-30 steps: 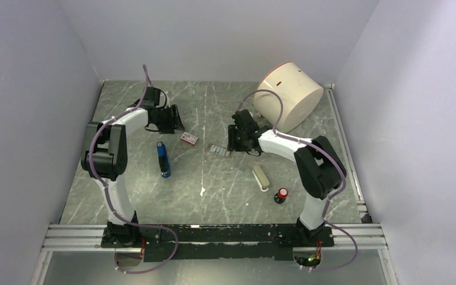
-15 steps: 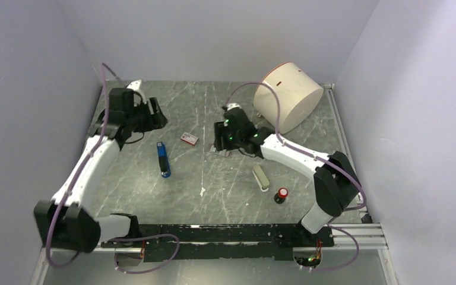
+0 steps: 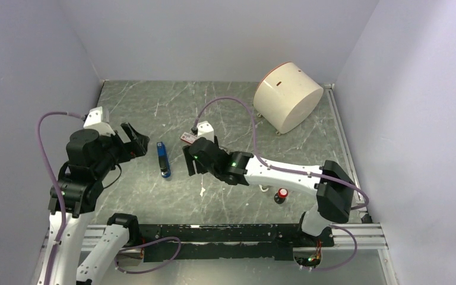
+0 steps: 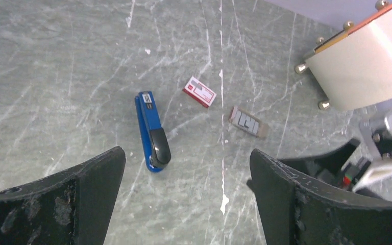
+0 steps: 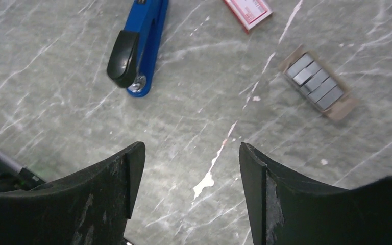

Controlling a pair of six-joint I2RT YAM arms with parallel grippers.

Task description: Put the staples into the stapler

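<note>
Both arms have swung away from where they were a second ago. The left gripper [image 3: 135, 141] has pulled back from the far side toward the left edge of the bench [image 3: 225, 101], and its jaws have spread wide with nothing between them. The right gripper [image 3: 190, 165] has left the staples and swept across to the middle, its jaws also apart and empty. That puts the blue stapler [image 3: 164, 159] between the two, lying flat and closed, left of the bench's middle and untouched. By the look of it, this is the set-up to take hold of the stapler, so loading has not begun. The staples [image 5: 316, 84] sit as a grey ribbed block in an open brown tray [image 5: 344, 109] near the middle. The red-and-white box [image 4: 199, 92] lies just apart from them, toward the far edge. From above, the right arm now covers the tray, so reaching back for it means moving clear again. The cream drum [image 3: 288, 95] in the far right corner and the red-capped knob [image 3: 282, 193] near the near edge are well out of the way.
</note>
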